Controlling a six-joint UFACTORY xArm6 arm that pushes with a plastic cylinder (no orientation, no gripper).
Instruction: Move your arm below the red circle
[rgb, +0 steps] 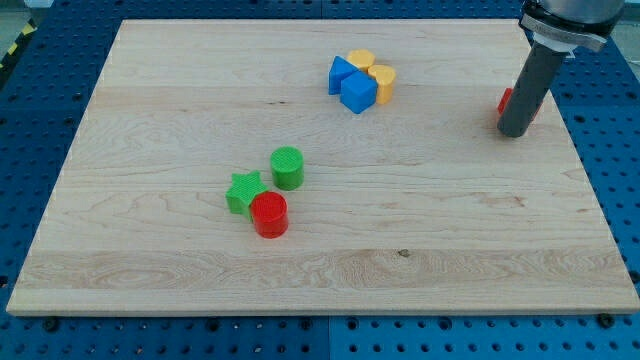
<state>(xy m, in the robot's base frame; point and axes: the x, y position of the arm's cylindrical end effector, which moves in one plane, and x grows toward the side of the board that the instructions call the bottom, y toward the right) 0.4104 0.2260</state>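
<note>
The red circle block (269, 214) lies left of the board's middle, touching a green star block (244, 192) at its upper left. A green circle block (287, 167) stands just above them. My tip (514, 132) is at the view's right, far to the right of and higher than the red circle. The rod hides most of a red block (506, 102) right behind it.
A cluster near the top middle holds a blue cube (358, 92), another blue block (340, 73) and two yellow blocks (362, 60) (383, 82). The wooden board (150, 290) lies on a blue perforated table (40, 60).
</note>
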